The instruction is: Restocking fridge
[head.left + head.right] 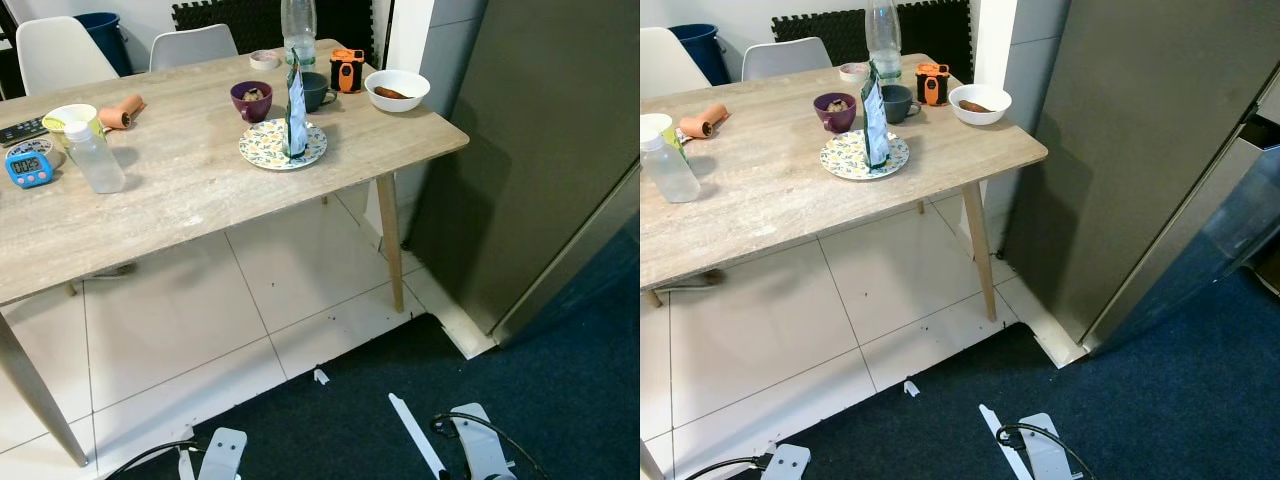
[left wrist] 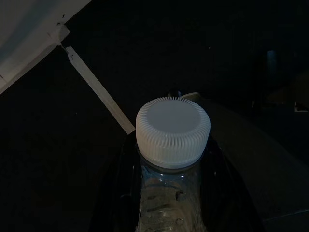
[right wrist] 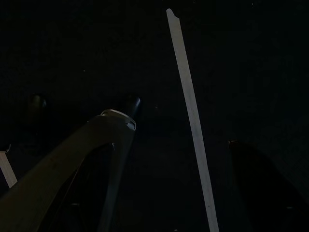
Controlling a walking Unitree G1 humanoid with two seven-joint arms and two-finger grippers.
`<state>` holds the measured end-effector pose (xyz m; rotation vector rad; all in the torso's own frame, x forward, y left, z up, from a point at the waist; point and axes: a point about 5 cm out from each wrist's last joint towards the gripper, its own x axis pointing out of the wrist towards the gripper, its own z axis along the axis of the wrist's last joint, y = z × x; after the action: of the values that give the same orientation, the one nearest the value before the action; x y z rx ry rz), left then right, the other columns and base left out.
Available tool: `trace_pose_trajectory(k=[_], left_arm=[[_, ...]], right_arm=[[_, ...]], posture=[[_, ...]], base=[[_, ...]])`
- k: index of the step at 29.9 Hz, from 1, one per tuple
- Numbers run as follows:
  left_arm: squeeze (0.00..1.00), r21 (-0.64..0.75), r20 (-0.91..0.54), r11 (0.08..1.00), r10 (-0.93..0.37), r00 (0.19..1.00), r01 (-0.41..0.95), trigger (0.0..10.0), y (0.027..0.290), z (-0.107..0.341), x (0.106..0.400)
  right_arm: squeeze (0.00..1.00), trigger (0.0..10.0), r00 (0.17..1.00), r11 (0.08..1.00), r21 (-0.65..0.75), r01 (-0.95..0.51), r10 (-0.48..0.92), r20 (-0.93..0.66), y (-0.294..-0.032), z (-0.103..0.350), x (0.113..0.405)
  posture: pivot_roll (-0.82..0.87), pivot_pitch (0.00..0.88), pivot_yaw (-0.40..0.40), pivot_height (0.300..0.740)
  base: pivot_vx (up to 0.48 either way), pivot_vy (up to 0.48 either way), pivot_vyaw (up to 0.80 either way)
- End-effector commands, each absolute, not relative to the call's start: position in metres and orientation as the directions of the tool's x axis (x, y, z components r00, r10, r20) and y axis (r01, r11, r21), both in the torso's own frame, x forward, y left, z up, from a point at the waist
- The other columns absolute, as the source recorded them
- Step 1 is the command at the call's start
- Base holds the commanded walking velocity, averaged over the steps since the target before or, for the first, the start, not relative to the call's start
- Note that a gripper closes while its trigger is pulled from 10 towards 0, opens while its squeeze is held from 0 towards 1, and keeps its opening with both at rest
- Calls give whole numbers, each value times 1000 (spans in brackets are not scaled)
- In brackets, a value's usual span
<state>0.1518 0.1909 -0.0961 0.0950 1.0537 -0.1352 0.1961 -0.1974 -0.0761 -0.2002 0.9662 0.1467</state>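
In the left wrist view my left gripper (image 2: 171, 150) is shut on a clear plastic bottle (image 2: 169, 198) with a white ribbed cap (image 2: 173, 130), held low over dark blue carpet. The right wrist view is very dark. In it my right gripper (image 3: 181, 125) hangs open above the carpet with nothing between its fingers. The grey fridge (image 1: 1140, 130) stands to my right, past the table's corner. On the wooden table (image 1: 180, 190) are a small plastic bottle (image 1: 95, 155), a tall clear bottle (image 1: 298, 30) and a pouch upright on a patterned plate (image 1: 270, 148).
Also on the table: a purple bowl (image 1: 251, 100), a dark mug (image 1: 316, 90), an orange device (image 1: 347, 70), a white bowl (image 1: 397, 88) and a blue timer (image 1: 28, 168). A white strip (image 1: 415, 435) lies on the carpet by my feet. Chairs (image 1: 190, 45) stand behind the table.
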Motion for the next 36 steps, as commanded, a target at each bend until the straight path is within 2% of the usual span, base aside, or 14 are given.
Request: trace_pose_trajectory(k=[1,36], left_arm=[[0,-100,-888,980,-167,428,174,10000,162,-105,136],[0,-100,-888,979,-169,427,179,10000,162,-105,135]], right_arm=[[0,10000,549,972,-103,-210,30,-835,-200,-79,190],[0,10000,551,971,-111,-213,26,-834,-202,-78,191]], posture=[[-26,130,-46,740],[-24,129,-46,740]], base=[[0,0,0],[0,0,0]])
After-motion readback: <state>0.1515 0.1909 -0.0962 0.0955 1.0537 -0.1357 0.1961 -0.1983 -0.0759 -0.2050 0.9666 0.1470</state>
